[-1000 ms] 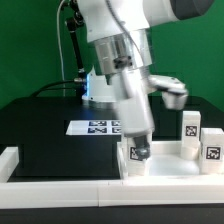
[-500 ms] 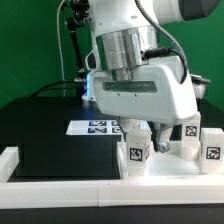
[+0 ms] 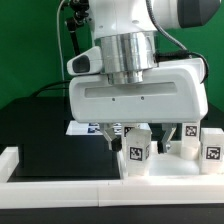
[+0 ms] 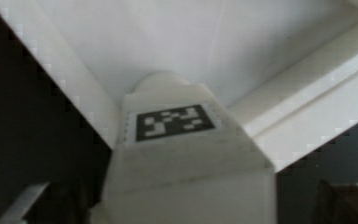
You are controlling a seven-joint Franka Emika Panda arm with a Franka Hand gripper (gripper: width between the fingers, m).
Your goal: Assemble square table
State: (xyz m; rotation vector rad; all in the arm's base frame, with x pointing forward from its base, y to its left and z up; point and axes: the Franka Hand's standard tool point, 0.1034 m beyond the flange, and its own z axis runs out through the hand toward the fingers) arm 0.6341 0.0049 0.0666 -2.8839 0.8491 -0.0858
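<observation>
Turned since before, the tool [image 3: 119, 134] now straddles a white leg [image 3: 138, 152].
It is not gripping yet; the leg [image 4: 179, 150] stands near the right rail [image 3: 100, 172] on the bench [image 3: 50, 130].

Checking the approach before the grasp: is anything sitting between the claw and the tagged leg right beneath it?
Nothing visible does. The claw hangs directly over the leg, its jaws apart, and the wrist view shows the leg unobstructed.

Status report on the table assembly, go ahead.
Gripper low over the tagged leg, fingers either side, not gripping yet. Tabletop flat beside the front rail. Marker board behind, nothing blocking.
</observation>
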